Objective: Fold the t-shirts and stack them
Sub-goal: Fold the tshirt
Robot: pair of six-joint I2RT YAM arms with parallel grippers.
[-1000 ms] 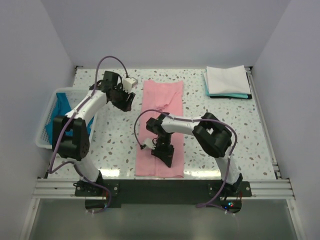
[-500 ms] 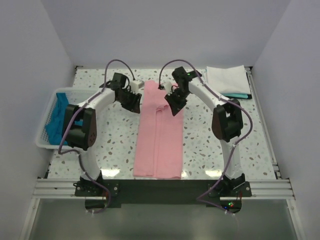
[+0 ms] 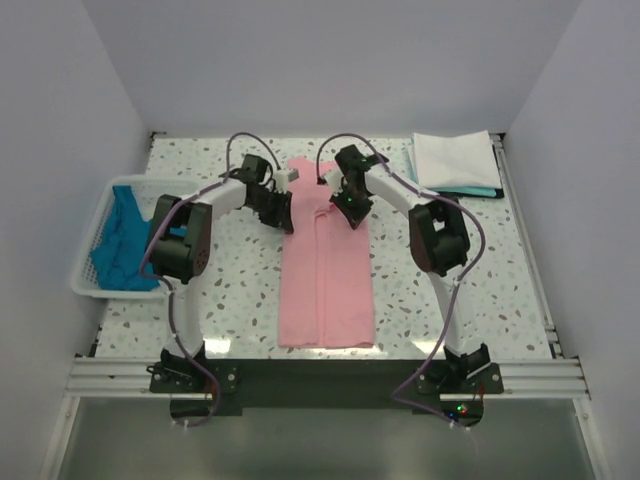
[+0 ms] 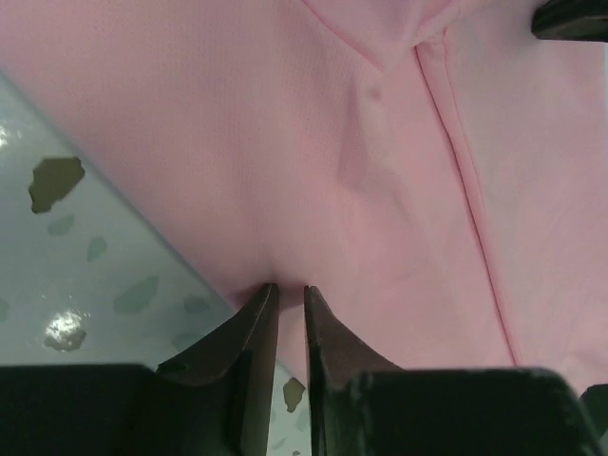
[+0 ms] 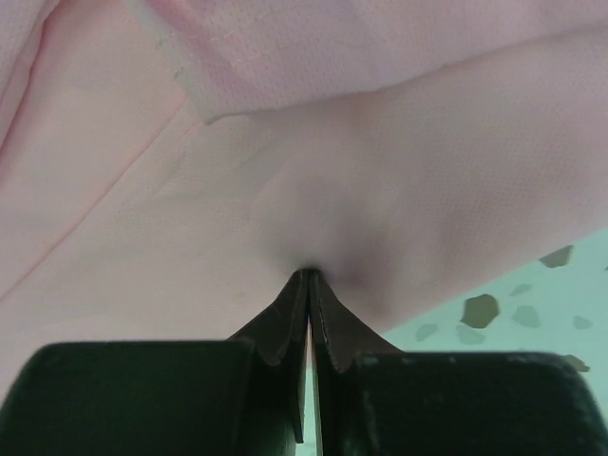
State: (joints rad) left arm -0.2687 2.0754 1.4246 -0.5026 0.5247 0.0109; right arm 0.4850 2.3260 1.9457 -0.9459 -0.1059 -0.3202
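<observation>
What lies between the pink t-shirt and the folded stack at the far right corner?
Nothing visible: only bare table separates the pink t-shirt from the folded stack, apart from the right arm itself.

Teal t-shirt (image 3: 465,191) mostly under the white t-shirt (image 3: 455,158), only edges in view.

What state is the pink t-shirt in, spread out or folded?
Folded lengthwise: the pink t-shirt lies as a narrow strip, both sides turned in to meet along a centre line. Not yet folded end to end.
</observation>
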